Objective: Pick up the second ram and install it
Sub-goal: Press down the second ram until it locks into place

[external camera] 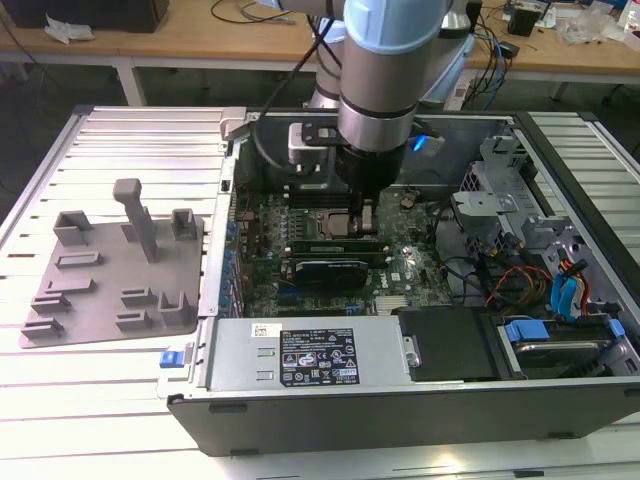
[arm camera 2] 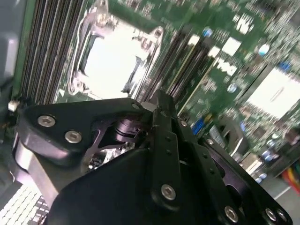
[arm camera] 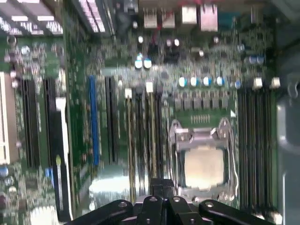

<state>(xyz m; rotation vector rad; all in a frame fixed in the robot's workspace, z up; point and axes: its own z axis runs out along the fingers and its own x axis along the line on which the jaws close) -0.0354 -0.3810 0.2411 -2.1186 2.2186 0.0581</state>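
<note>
A long green ram stick (external camera: 335, 243) with dark chips stands on edge in the slots in front of the silver processor socket (external camera: 325, 222), inside the open computer case. I take it for the second ram. My gripper (external camera: 368, 222) hangs from the arm just above the stick's right half in the exterior view. In both wrist views the black fingertips (arm camera: 161, 183) (arm camera 2: 161, 96) are drawn together over the slot row beside the socket (arm camera: 204, 164), with nothing visible between them. Whether they touch the stick I cannot tell.
A grey slotted fixture plate (external camera: 110, 290) lies on the ribbed table at the exterior view's left. Inside the case, a dark expansion card (external camera: 325, 272) sits in front of the slots, the power supply (external camera: 310, 360) nearer still, and a drive cage with cables (external camera: 520, 250) at the right.
</note>
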